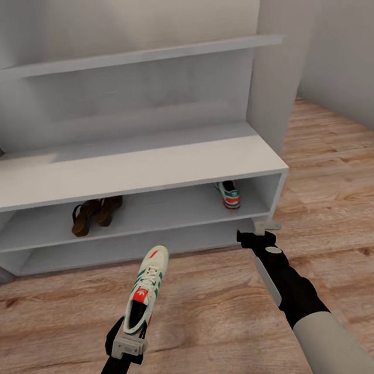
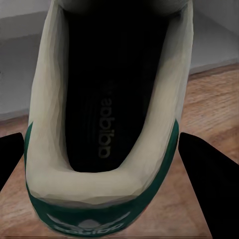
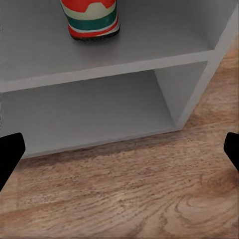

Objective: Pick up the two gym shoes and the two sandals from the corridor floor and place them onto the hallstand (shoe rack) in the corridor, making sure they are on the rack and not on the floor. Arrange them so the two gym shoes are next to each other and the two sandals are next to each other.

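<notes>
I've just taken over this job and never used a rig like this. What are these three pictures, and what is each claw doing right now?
The large picture looks down from the robot's head. Its left claw is shut on a gym shoe above the wooden floor. The right claw is open and empty near the white shoe rack. On the rack's upper tier lie two sandals and the other gym shoe. The other two pictures come from cameras near each claw: one looks into the held shoe, one at the shelved shoe.

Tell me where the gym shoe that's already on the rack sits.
In the head view, the racked gym shoe stands on the hallstand's upper tier at its right end, heel outward, far from the sandals toward the left.
</notes>
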